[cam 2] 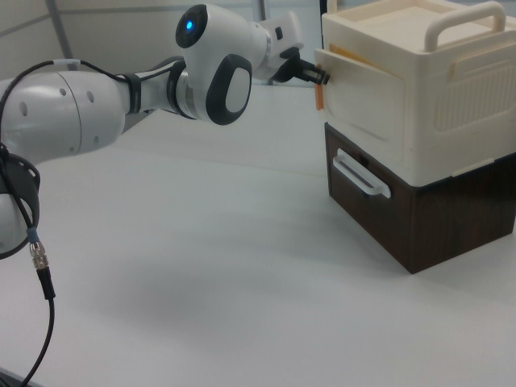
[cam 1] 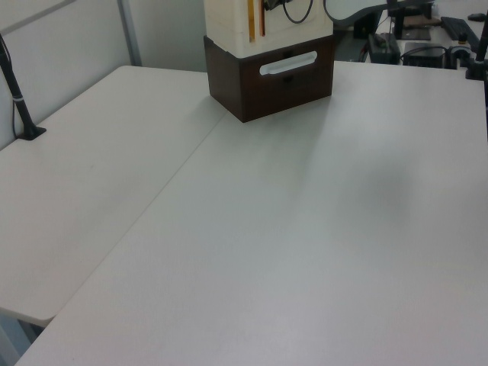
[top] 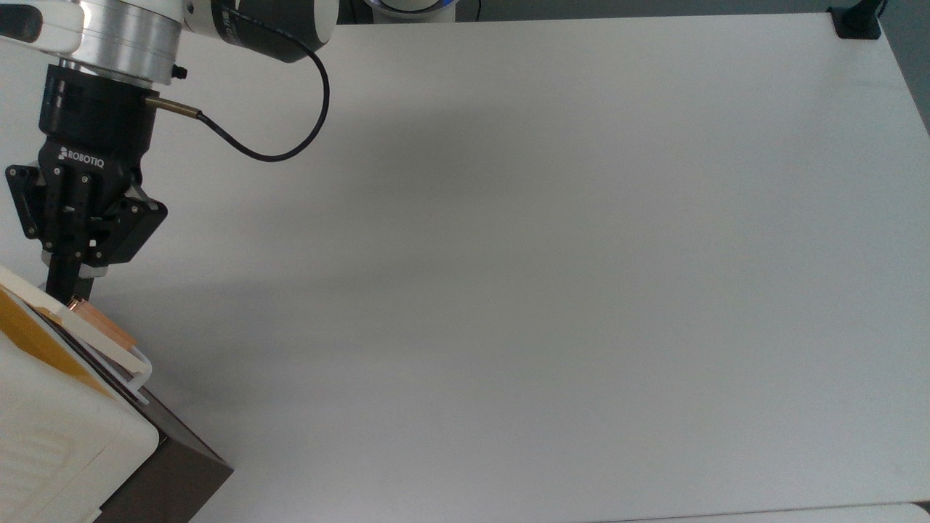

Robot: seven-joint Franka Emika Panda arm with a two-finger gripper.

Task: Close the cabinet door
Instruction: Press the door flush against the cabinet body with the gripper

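The cabinet door [top: 87, 328] is a cream panel with a copper strip [top: 107, 330] along its free edge. It lies almost flat against the cream cabinet [top: 58, 436], with a thin yellowish gap left at the free edge. My gripper [top: 64, 294] is slightly open, and its tips press on the door's outer face beside the strip. In the right view the gripper [cam 2: 324, 77] touches the door [cam 2: 363, 113] at its upper left corner. In the left view the door [cam 1: 297, 27] is at the top edge.
The cabinet stands on a dark brown drawer box [cam 2: 403, 218] with a white loop handle [cam 2: 360, 174]. The white table [top: 545, 290] stretches wide to the top view's right. A black clamp [top: 857, 20] sits at the far corner, and a cable [top: 290, 138] loops off my wrist.
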